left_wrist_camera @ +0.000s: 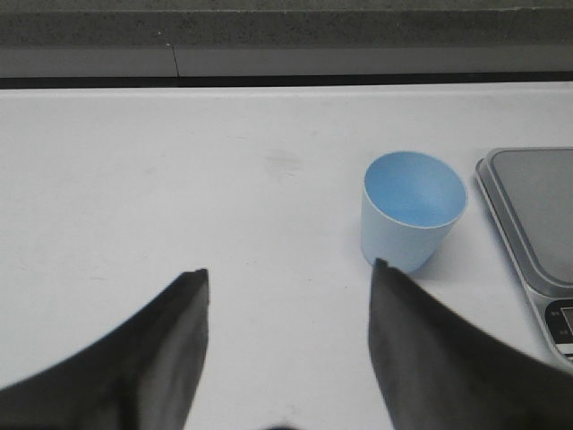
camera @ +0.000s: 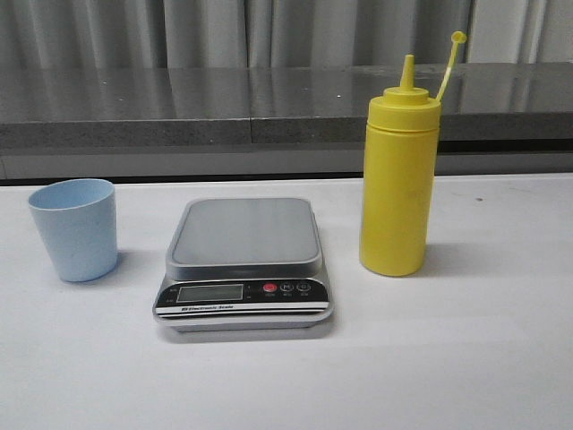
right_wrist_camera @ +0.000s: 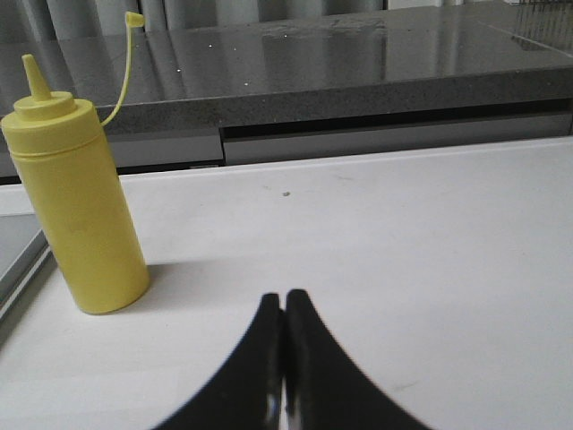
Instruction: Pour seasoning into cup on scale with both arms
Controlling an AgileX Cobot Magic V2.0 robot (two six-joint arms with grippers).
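On the smooth white table (camera: pixel 466 358), three things stand in a row across the front view, none touching. At the robot's left is the cup (camera: pixel 74 228), a small pale blue tumbler with a matte, faintly speckled plastic wall that tapers toward its base; the left wrist view looks down into it and shows a bare blue inside with nothing in it. Beside it, in the middle, lies the scale (camera: pixel 244 262), a flat silver-grey slab with a rounded square platform, a glossy black front panel, a pale LCD and a red button; its platform carries nothing. To the right stands the seasoning (camera: pixel 398 193), a tall opaque yellow squeeze bottle, cylindrical and upright, with a cone nozzle and a thin tethered cap arching off to one side, the nozzle uncapped; its contents cannot be seen through the plastic. Behind the table runs a dark, polished speckled stone ledge (camera: pixel 224 103) that reflects the grey curtain (camera: pixel 269 31) above it. The left gripper (left_wrist_camera: pixel 288 273) has its two black fingers spread wide apart, holding nothing, with the cup just beyond one fingertip. The right gripper (right_wrist_camera: pixel 285 297) has its fingers pressed together, empty, above bare table, with the seasoning standing apart from it.
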